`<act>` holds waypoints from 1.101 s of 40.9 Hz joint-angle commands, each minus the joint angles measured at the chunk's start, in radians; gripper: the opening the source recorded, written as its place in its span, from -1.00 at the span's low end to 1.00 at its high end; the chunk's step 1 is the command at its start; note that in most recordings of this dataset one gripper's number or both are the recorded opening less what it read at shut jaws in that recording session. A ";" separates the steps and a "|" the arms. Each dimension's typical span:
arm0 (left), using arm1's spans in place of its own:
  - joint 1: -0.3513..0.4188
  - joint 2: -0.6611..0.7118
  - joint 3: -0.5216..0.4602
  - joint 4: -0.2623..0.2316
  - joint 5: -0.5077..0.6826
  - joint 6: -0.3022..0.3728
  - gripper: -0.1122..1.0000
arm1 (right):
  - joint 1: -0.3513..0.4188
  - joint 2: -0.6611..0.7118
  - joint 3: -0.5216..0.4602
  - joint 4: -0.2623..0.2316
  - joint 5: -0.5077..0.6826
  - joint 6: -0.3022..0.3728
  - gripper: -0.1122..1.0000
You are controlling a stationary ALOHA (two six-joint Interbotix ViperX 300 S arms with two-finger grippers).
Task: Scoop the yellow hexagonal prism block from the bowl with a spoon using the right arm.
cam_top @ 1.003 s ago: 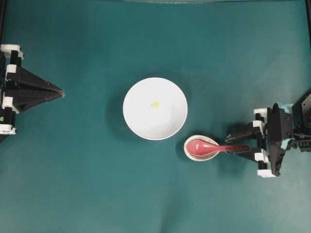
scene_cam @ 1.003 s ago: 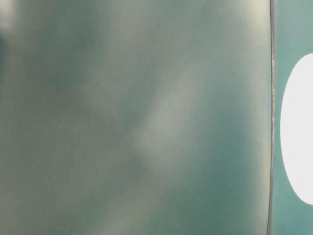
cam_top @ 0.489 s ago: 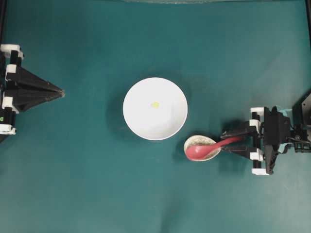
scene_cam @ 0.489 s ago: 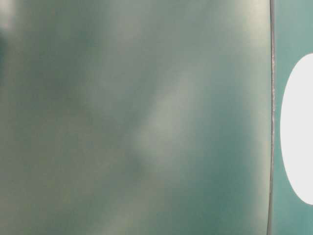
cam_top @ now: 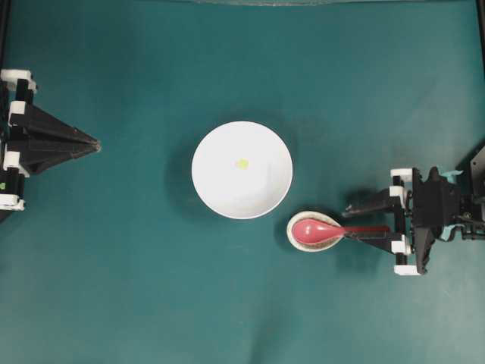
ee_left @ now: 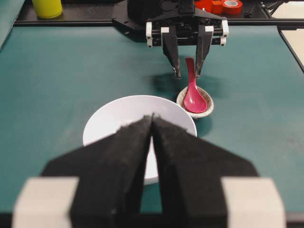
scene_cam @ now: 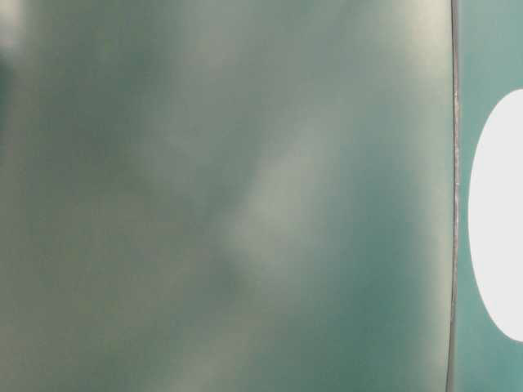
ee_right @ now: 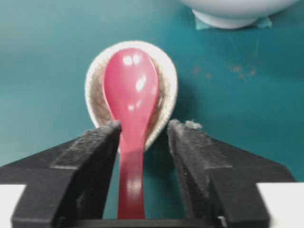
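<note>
While the overhead view lays most of the scene out plainly, the table-level view is almost wholly a blurred grey-green haze, with only a white oval cut off at its right edge, and nothing there can be told apart. On the green counter [cam_top: 136, 288] the white bowl [cam_top: 242, 170] sits near the middle, and the tiny yellow hexagonal prism block [cam_top: 242, 163] lies inside it, a little above centre; its shape is too small to make out. In the left wrist view the block is hidden behind the left gripper [ee_left: 152, 118], whose jaws are pressed together with only a thin seam between them and nothing held. That gripper stays at the far left of the overhead view, partly cut off by the frame edge, well apart from the bowl.

Just below and right of the bowl, the red spoon [cam_top: 322, 230] rests with its scoop in a small speckled spoon rest [cam_top: 297, 235], the handle pointing toward the right gripper [cam_top: 364, 221]. Its jaws stand apart on either side of the handle. In the right wrist view one finger [ee_right: 102, 156] lies close against the handle while a clear gap shows on the other side, so the spoon is straddled, not clamped. The handle's end lies between the fingers, short of the gripper body. Only the bowl's underside shows at that view's top edge.
</note>
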 commanded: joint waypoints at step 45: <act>0.000 0.006 -0.028 0.008 -0.020 0.026 -0.62 | 0.021 0.098 0.026 -0.061 -0.199 0.081 0.25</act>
